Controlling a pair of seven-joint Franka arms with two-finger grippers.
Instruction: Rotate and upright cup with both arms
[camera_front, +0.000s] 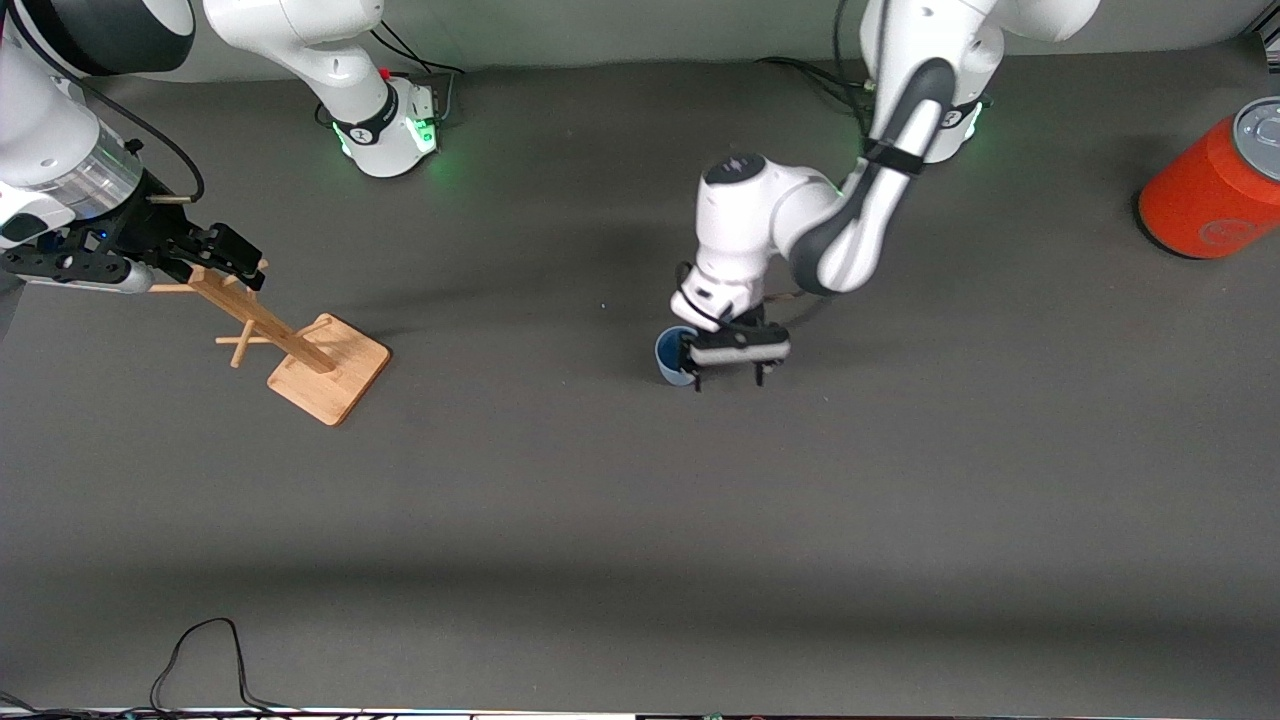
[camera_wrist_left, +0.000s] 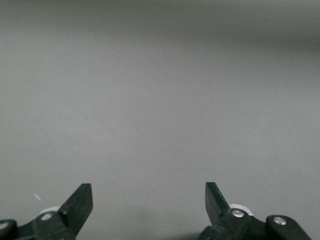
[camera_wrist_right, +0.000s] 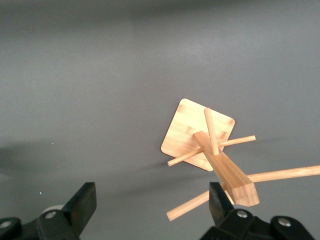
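Beside open left pincer: cup, mid-table

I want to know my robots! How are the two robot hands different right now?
The left hand is low over the table beside the blue cup; the right hand is up over the wooden peg stand. The left hand's camera shows only bare table; the right hand's shows the stand. Both hands are black, open and empty.

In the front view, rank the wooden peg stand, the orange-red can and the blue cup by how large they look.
1. Wooden peg stand, spanning the most, from its square base up to its pegs under the right hand.
2. Orange-red can, partly cut off by the frame edge, so its full size is unsure.
3. Blue cup, clearly smallest, partly hidden by the left hand.
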